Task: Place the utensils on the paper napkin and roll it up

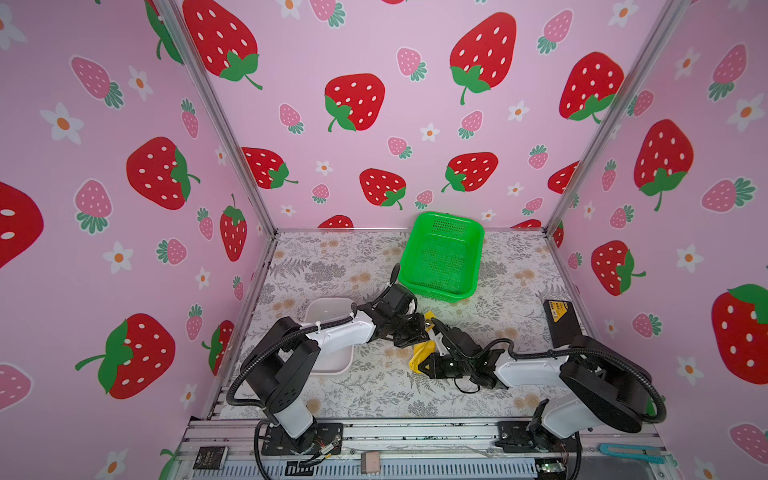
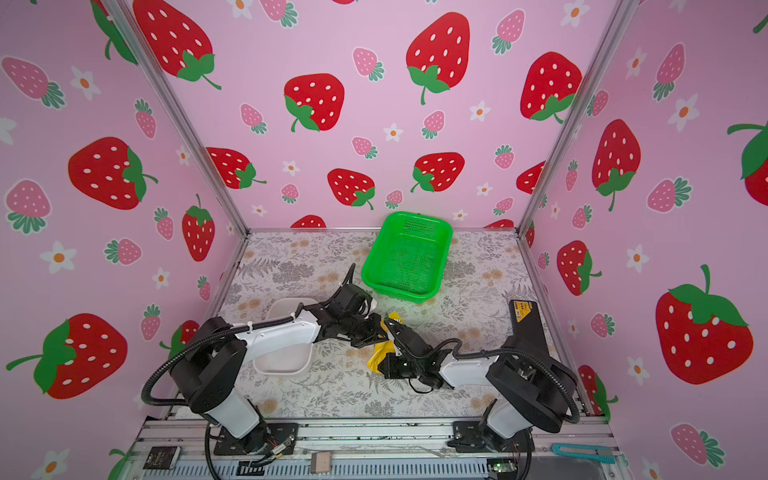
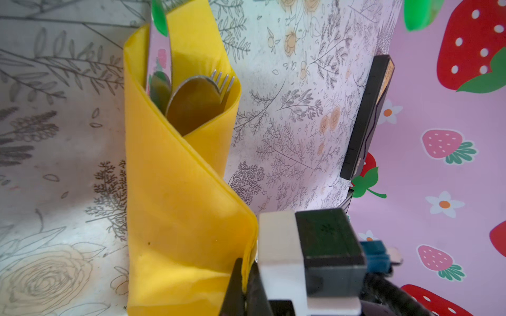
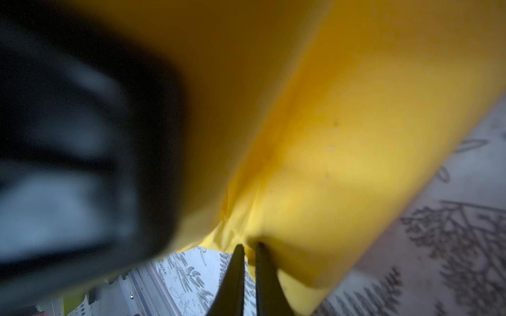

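Observation:
The yellow paper napkin [image 3: 178, 205] is wrapped into a loose roll around the utensils. A knife blade [image 3: 160, 63], spoon bowl [image 3: 194, 101] and fork tines [image 3: 223, 80] stick out of its open end; their handles are hidden inside. In both top views the napkin [image 1: 419, 358] [image 2: 375, 358] lies mid-table between the two arms, mostly covered by them. My left gripper [image 3: 246, 262] [image 1: 424, 332] is shut on one edge of the napkin. Right beside it, my right gripper [image 4: 247, 245] [image 1: 431, 323] is shut on a fold of the napkin [image 4: 342, 136].
A green mesh basket [image 1: 442, 257] stands at the back, just beyond the grippers. A white tray [image 1: 328, 309] sits under the left arm. A black box [image 1: 559, 320] [image 3: 367, 117] lies by the right wall. Strawberry-print walls close three sides.

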`<state>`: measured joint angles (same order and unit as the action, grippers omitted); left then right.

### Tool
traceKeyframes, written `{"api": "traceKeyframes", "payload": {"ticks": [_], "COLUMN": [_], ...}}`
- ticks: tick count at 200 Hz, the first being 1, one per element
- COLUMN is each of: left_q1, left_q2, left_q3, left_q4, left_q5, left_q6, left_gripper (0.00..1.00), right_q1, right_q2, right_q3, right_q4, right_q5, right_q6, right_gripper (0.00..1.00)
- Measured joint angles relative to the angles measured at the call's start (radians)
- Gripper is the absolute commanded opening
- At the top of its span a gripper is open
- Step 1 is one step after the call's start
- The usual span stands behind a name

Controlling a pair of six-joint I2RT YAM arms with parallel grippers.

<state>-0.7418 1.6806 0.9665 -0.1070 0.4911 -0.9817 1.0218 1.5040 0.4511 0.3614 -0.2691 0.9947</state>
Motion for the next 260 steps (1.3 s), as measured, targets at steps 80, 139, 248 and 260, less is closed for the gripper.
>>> {"api": "traceKeyframes", "payload": {"ticks": [80,139,248,260], "left_q1": [-0.019,-0.023,-0.025,-0.025], "left_q2": [0.049,0.050,0.063,0.064], "left_q3": [0.014,0.026,0.042,0.043], "left_q4": [0.042,0.058,0.058,0.056], "left_q5": [0.018,0.018,0.043,0.043], "left_q6": [-0.068,-0.071,-0.070,-0.070], "left_gripper": [0.00,0.00,0.00,0.00], "right_q1": [-0.004,-0.005,-0.072,-0.073], "right_q2": [-0.009,-0.143,-0.192,-0.166], "right_q3": [-0.013,-0.064,-0.158,-0.158], "right_q4": [0.018,-0.020,0.070,0.090], "right_q5": [0.001,0.046,0.059,0.047], "right_q6": [0.004,0.031,0.091,0.093], "right_gripper": [0.14,0.17,0.16,0.16]}}
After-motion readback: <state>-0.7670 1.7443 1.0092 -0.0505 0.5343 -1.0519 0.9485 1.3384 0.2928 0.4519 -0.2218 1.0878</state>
